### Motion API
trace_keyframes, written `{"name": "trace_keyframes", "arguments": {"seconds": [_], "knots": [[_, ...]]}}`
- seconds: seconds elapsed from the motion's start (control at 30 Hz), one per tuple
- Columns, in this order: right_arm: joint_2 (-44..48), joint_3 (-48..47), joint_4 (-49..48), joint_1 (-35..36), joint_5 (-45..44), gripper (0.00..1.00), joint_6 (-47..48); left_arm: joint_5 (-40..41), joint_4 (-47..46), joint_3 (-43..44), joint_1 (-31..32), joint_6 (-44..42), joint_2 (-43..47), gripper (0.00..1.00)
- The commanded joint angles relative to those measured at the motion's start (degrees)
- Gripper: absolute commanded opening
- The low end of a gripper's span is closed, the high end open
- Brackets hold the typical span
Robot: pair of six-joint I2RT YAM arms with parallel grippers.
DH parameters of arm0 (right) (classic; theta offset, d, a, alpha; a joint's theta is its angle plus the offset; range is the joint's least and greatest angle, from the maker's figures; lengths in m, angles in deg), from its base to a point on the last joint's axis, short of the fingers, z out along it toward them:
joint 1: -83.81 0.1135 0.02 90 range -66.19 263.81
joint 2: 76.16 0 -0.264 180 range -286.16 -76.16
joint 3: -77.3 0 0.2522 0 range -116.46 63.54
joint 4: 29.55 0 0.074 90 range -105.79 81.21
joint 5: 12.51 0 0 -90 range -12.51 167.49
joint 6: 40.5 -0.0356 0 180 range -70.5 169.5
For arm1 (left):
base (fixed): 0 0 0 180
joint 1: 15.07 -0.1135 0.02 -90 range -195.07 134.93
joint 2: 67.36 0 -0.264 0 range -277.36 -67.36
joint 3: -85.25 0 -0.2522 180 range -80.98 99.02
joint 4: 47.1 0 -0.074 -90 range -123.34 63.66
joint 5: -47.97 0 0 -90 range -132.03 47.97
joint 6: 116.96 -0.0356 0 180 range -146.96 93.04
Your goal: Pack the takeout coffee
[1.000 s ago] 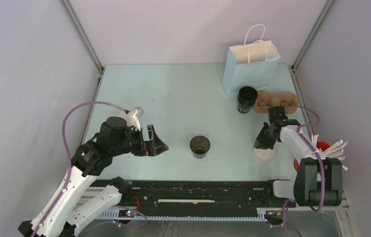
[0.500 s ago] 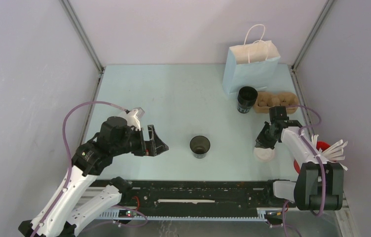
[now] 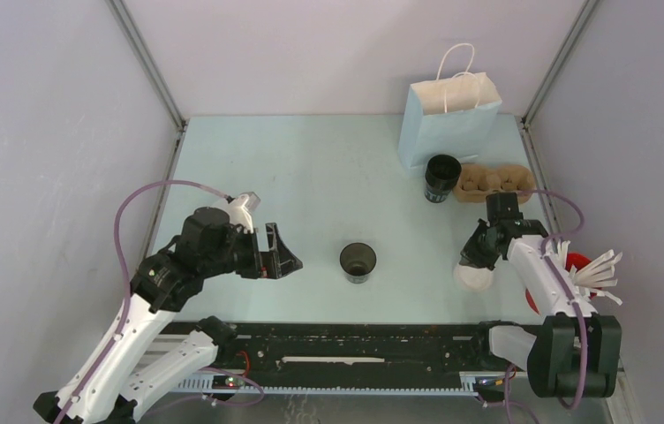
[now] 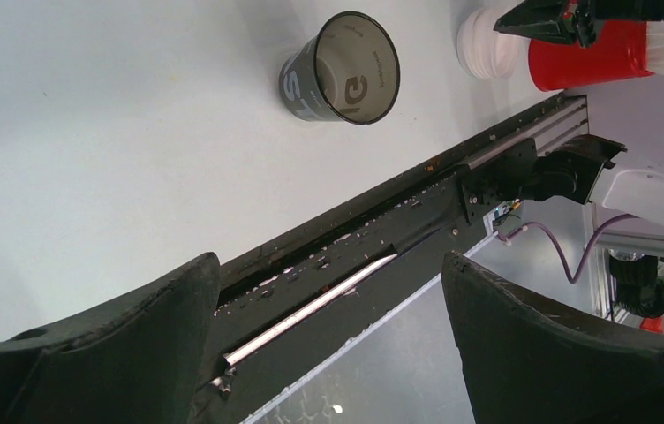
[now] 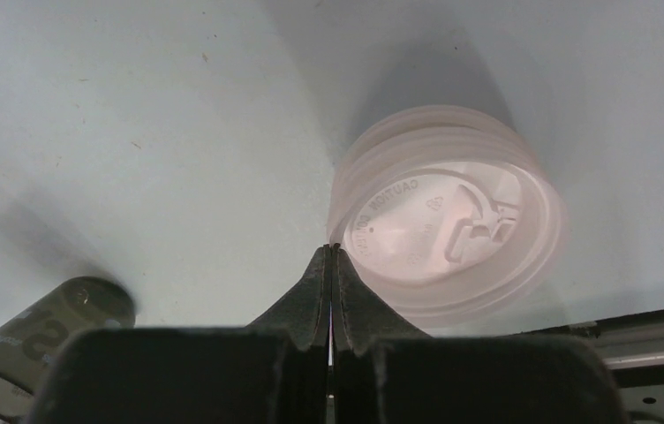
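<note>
Top external shows two cups (image 3: 358, 262) (image 3: 442, 177), one bag (image 3: 448, 119).

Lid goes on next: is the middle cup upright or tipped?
Upright: the cup stands on its base with its open mouth facing up, unlidded.

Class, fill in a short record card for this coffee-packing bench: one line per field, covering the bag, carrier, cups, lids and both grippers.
Bag: light blue paper bag, upright, far right
Carrier: cardboard carrier, no cup in it, in front of the bag
Cups: two black, no lids; far cup beside the carrier, centre cup alone
Lids: white lid stack, near right
Left gripper: fingers open, left of the centre cup, apart from it
Right gripper: fingers shut at the stack's rim; whether a lid is pinched cannot be told
</note>
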Motion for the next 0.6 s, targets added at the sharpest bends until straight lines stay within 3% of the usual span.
{"name": "trace_keyframes", "arguments": {"seconds": [0.0, 0.57], "knots": [[3.8, -2.7, 3.1, -0.2, -1.5, 0.0, -1.5, -1.4, -1.4, 1.4, 0.4, -1.3, -0.4, 1.0], [11.1, -6.1, 6.9, -0.5, -0.8, 0.0, -1.7, -1.7, -1.6, 1.5, 0.4, -0.6, -1.0, 1.0]]}}
